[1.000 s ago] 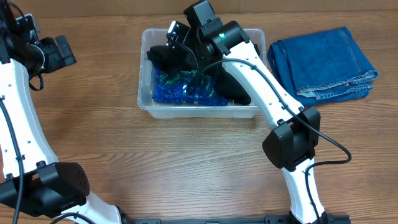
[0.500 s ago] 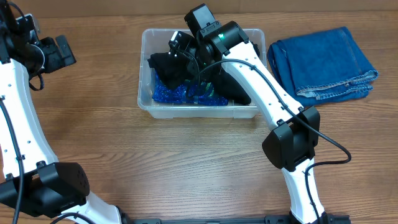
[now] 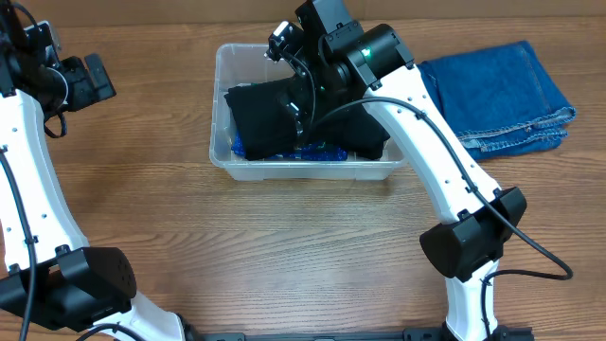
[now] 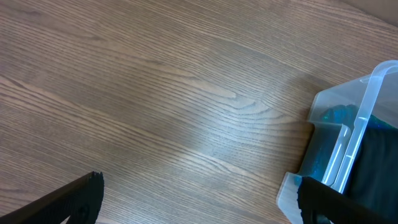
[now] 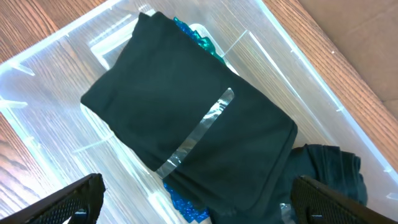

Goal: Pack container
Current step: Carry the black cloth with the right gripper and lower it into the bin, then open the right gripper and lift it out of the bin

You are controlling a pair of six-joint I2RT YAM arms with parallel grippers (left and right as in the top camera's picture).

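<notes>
Surface: A wood-grain table spreads under both grippers, its boards running side to side in the overhead view.
Room: A plain tan band lines the table's far edge, beyond the right gripper.
Container: The clear bin sits directly beneath the right gripper and well off to the left gripper's right. Its corner shows at the edge of the left wrist view.
Right gripper: The right gripper hangs over the middle of the bin, fingers spread wide in the wrist view, with nothing between them.
Left gripper: The left gripper is poised above bare wood, well clear of the bin. Its fingers are wide apart and it is empty.
Black garment: A folded black garment lies flat in the bin right under the right gripper, with a shiny clear strip across it.
Blue item: A blue patterned item peeks out from under the black garment on the side nearer the robot. It also shows teal at the fold's far end.
Second garment: Another dark garment is bunched in the bin's right end, to the right gripper's right and partly covered by the arm.
Jeans: Folded blue jeans rest on the table outside the bin, farther to the right gripper's right.
</notes>
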